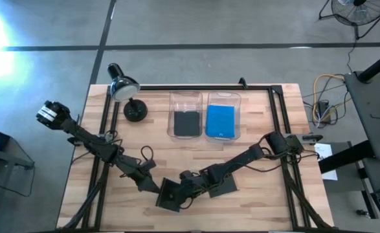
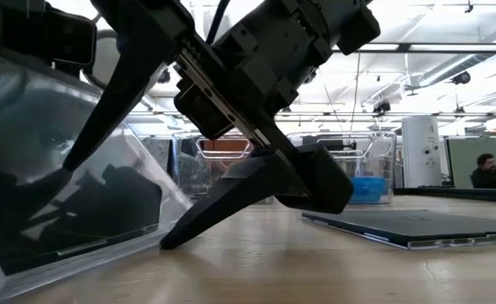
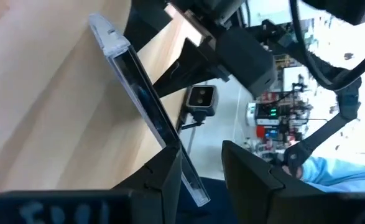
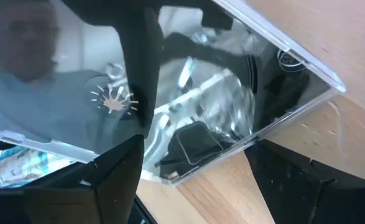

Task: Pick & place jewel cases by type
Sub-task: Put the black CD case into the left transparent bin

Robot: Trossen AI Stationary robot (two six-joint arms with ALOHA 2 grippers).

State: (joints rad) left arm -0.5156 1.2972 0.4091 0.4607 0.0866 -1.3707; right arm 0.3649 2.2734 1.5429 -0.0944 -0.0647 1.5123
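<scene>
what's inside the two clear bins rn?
Left bin holds a dark case; right bin holds a blue case. Anything stacked beneath those top cases is covered.

Both arms reach low toward the middle of the table's near edge, nearly meeting. The left end effector [image 1: 169,194] comes in from the left side, its fingers [image 3: 170,180] pinched shut on a thin jewel case [image 3: 146,106] held on edge. The right end effector [image 1: 193,184], extended from the right side, is beside it with fingers [image 4: 117,171] spread wide.
</scene>
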